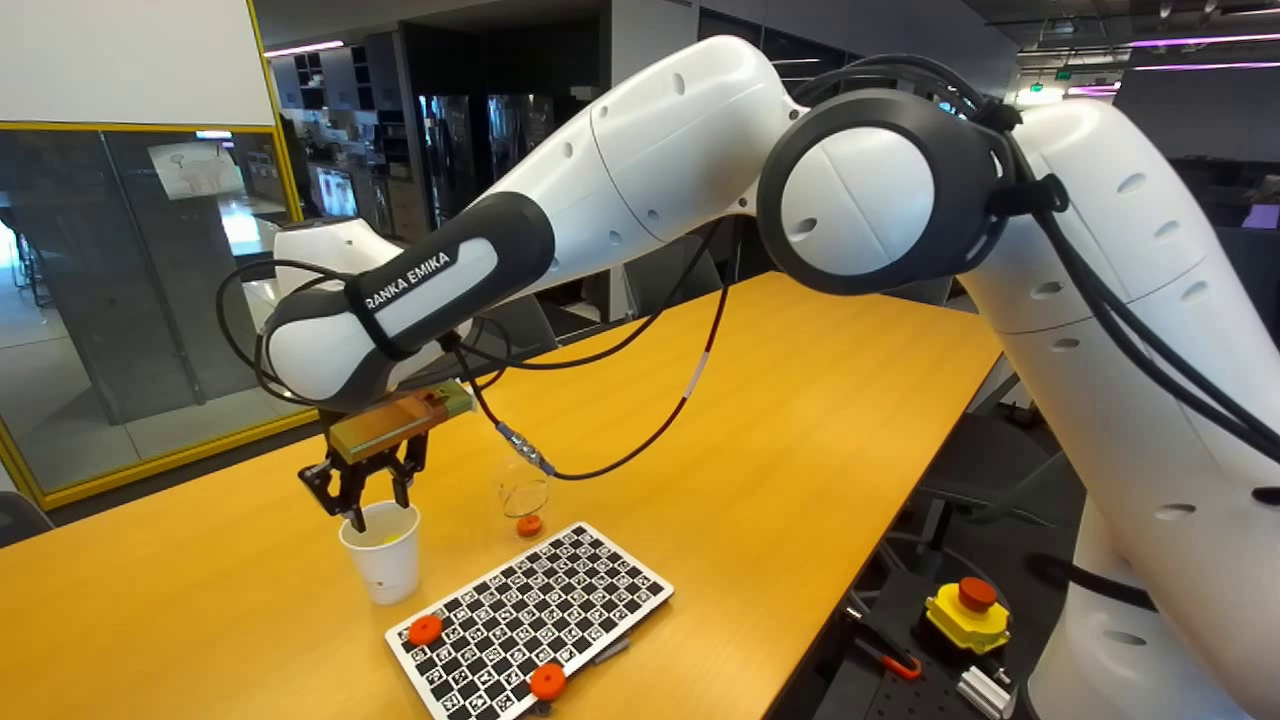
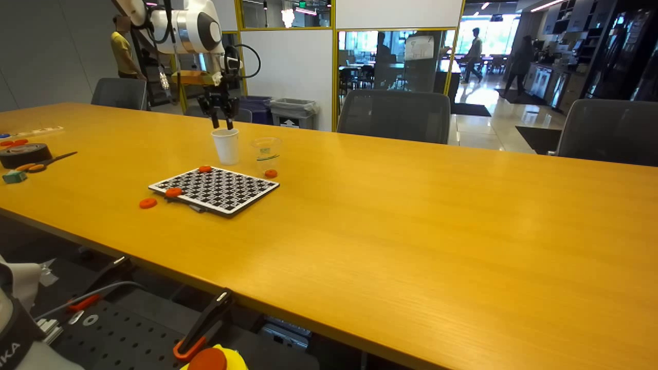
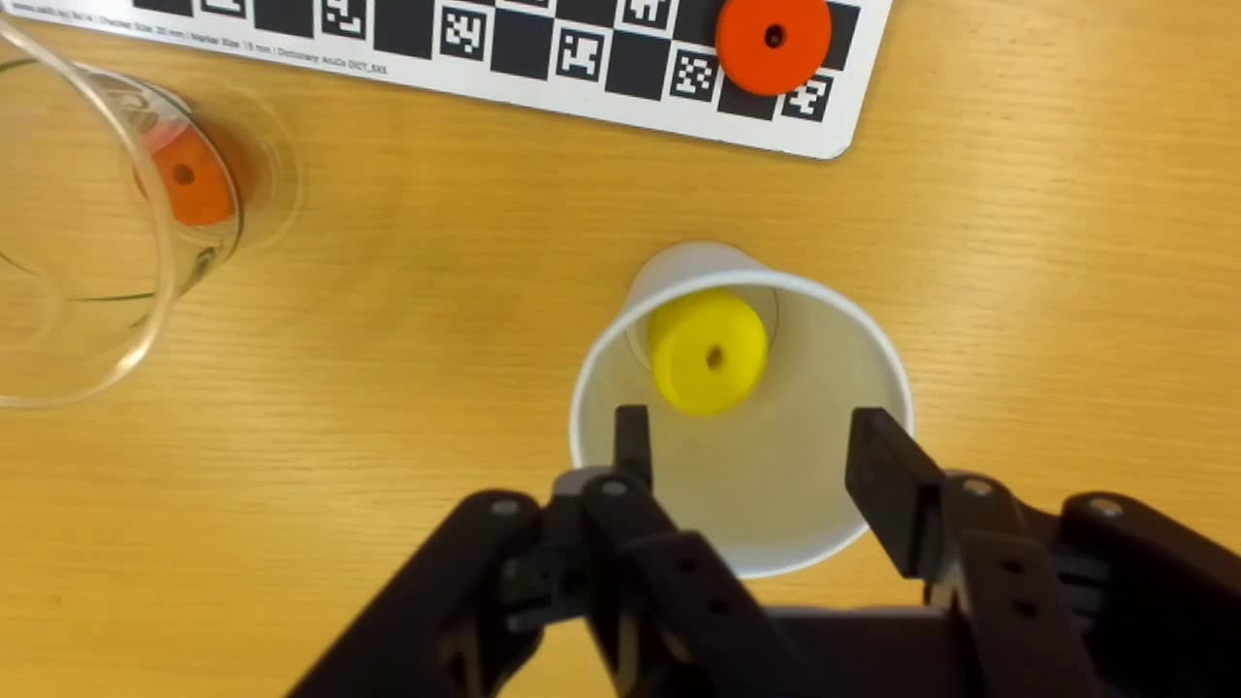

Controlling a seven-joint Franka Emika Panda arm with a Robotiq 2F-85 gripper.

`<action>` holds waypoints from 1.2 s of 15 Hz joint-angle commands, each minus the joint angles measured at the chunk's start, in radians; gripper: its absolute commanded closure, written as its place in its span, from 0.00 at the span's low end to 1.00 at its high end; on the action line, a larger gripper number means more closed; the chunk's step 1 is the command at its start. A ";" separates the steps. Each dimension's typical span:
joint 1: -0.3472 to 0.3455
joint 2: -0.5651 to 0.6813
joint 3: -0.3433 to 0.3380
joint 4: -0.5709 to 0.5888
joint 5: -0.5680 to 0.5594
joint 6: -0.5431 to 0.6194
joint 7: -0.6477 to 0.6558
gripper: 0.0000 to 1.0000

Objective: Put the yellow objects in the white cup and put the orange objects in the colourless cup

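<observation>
Directly over the mouth of the white cup point(image 1: 388, 570), my gripper point(image 3: 748, 427) hangs open, nothing between its fingers. A yellow object point(image 3: 693, 378) lies inside that cup, in view past the fingertips. The colourless cup point(image 2: 268, 149) stands upright close by, with an orange object point(image 3: 199, 184) at its bottom. Two more orange objects rest on the checkered board: one point(image 1: 425, 630) near its corner by the white cup, another point(image 1: 548, 681) at its opposite edge. Another orange object point(image 2: 148, 203) lies on the table beside the board. No yellow object shows on the table outside the white cup.
The flat checkered board point(image 2: 221, 190) lies beside both cups, a pen point(image 1: 612, 650) along its edge. In an exterior view, a black tape roll point(image 2: 24, 155), scissors point(image 2: 51, 161), a green block point(image 2: 14, 177) and further orange pieces point(image 2: 20, 142) are at the table's left side.
</observation>
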 commanded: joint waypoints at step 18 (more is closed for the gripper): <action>0.098 -0.213 0.036 -0.388 0.009 0.069 0.184 0.00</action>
